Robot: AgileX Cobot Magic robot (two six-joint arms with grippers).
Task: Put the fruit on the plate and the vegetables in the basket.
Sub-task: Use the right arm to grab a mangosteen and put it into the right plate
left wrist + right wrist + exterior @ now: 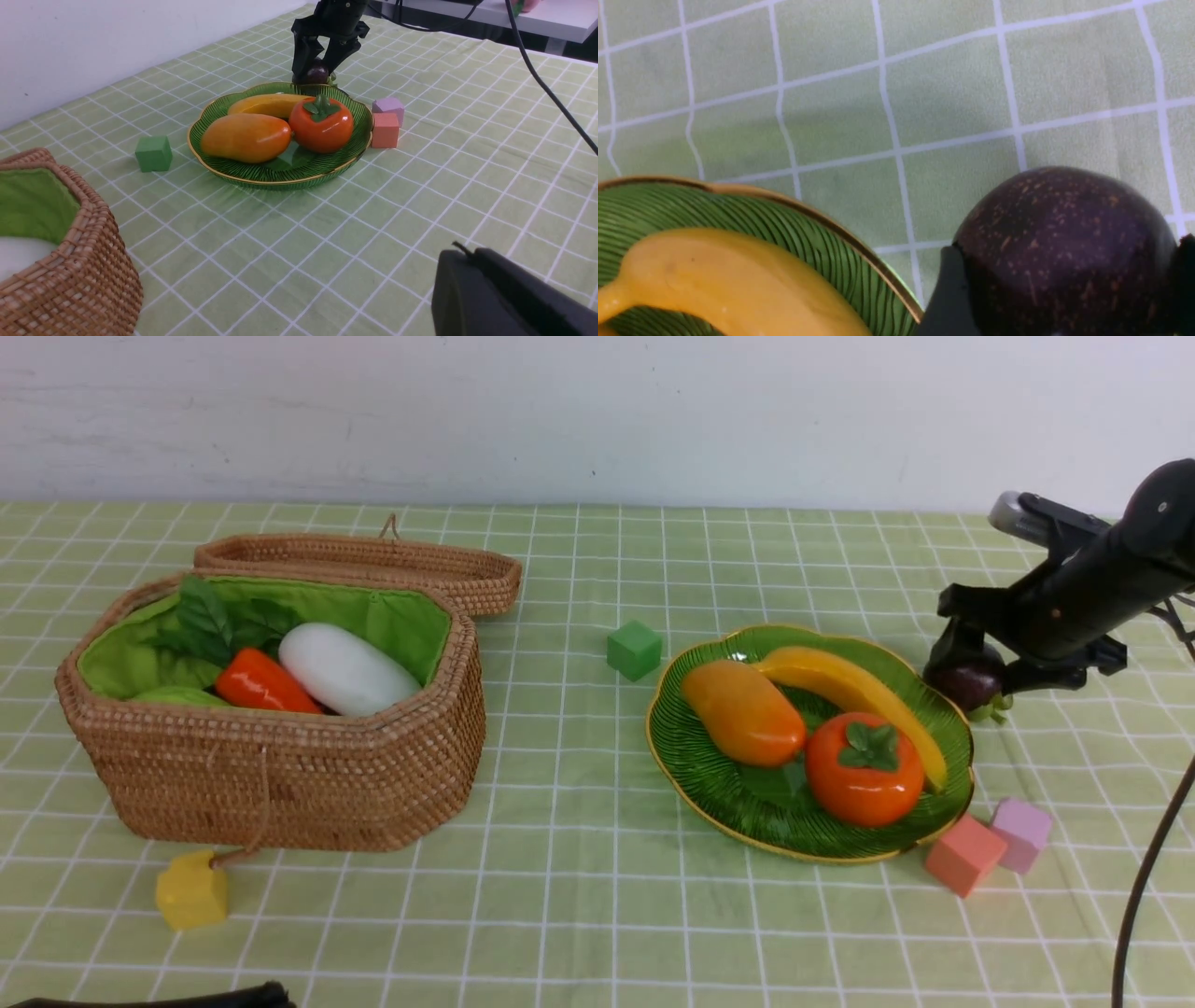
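The green plate (709, 775) holds the mango (743, 711), banana (854, 686) and persimmon (864, 770). My right gripper (980, 674) stands just past the plate's far right rim, its jaws open around the dark purple mangosteen (966, 683), which fills the right wrist view (1064, 252). I cannot tell if it is off the cloth. The wicker basket (280, 775) at the left holds the white radish (347, 669), carrot (263, 681) and green gourd (177, 695); the eggplant does not show. My left gripper (467, 254) is shut and empty, high near the table's front left.
The basket's lid (373, 565) lies open behind it. A green cube (634, 649) sits left of the plate, a yellow cube (191, 889) in front of the basket, and a coral cube (964, 855) and a lilac cube (1020, 833) at the plate's near right. A black cable (1148, 859) hangs at the right.
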